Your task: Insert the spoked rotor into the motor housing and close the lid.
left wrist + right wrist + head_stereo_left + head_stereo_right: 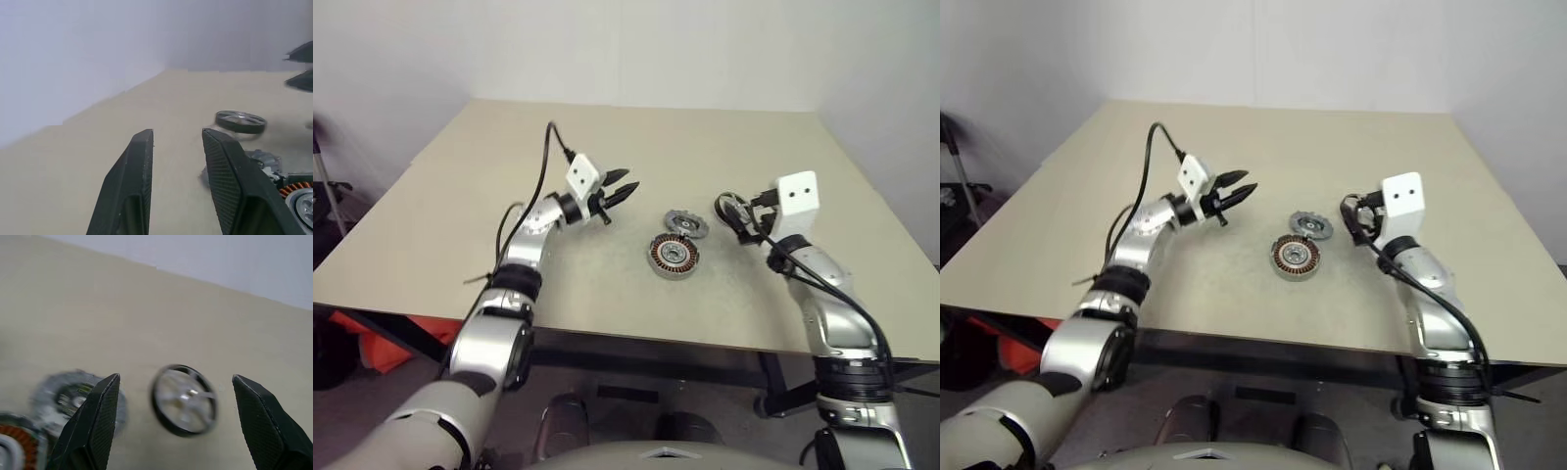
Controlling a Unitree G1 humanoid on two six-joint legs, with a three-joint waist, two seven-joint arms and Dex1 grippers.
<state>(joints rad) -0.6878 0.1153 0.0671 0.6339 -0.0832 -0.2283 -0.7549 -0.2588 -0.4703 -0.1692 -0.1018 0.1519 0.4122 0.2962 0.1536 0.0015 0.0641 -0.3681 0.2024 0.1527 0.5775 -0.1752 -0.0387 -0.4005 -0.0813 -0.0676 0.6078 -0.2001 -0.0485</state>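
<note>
The right gripper (pixel 176 426) has its two black fingers spread wide apart, and it holds nothing. The spoked rotor (pixel 184 399) is seen in the gap between those fingers, lying on the tan table (pixel 607 157) a bit past their tips. In the head view the rotor sits at the right gripper's left side, on the right part of the table.

The left gripper (pixel 619 188) is up above the table on the left. Its fingers are partly open, with a small gap, and nothing is in them.

Between the two grippers lies the motor housing (pixel 674 256), with its copper ring showing. The lid (pixel 686 223) lies just beyond the housing, close by it. The rotor is right of the lid.
</note>
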